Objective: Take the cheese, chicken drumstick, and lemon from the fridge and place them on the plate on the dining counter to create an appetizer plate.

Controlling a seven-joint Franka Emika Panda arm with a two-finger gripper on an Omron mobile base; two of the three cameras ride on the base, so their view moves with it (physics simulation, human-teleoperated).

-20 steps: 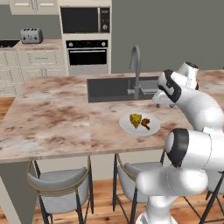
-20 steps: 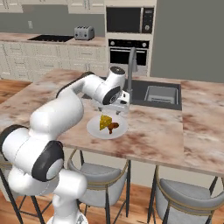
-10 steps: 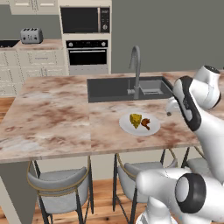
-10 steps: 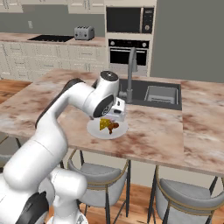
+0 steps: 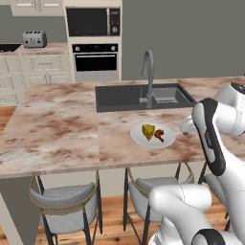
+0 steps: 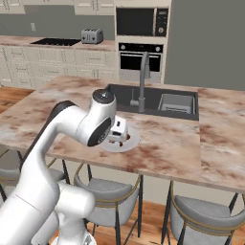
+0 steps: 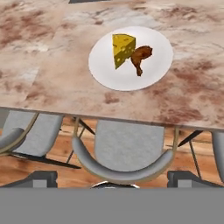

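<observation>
Cheese (image 7: 122, 49) and drumstick (image 7: 141, 58) lie touching on the plate (image 7: 105, 70), drumstick at three o'clock of the cheese. Plate sits on the counter (image 7: 57, 83) above grey stools (image 7: 127, 153). Whether the fingers are apart cannot be told.

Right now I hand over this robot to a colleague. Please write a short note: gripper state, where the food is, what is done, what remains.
Gripper: by the right rim of the plate in the left base view; open or shut cannot be told.
Cheese and chicken drumstick lie side by side on the plate, on the dining counter in front of the sink.
Done: those two.
Left: bring the lemon from the fridge to the plate.
</observation>
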